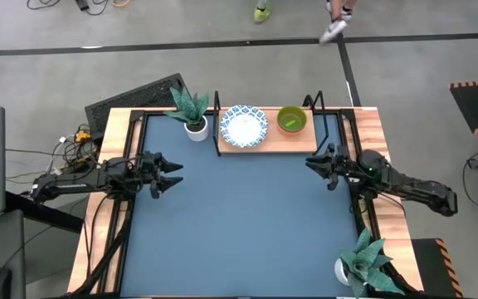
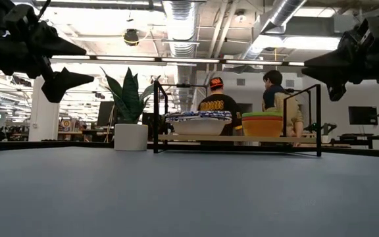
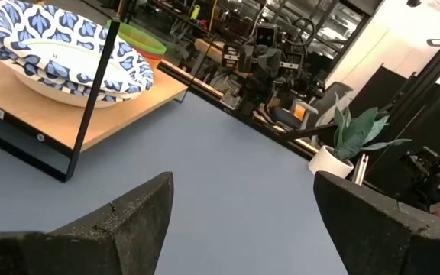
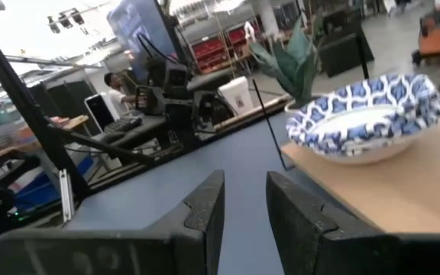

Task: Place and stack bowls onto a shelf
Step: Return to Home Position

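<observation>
High view shows the shelf [image 1: 270, 144] carrying a stack of blue-rimmed white bowls [image 1: 243, 126] on its left part, with a green bowl [image 1: 291, 120] topping a coloured stack just beside them. The left gripper [image 1: 177, 174] hovers well off the shelf's left front, fingers spread wide. The right gripper [image 1: 315, 169] hangs near the shelf's right front corner, fingers narrowly apart.

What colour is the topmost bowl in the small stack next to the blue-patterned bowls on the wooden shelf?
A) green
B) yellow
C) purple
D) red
A: seen from above, the green bowl is the top one, sitting beside the blue-patterned bowls on the shelf.
</observation>
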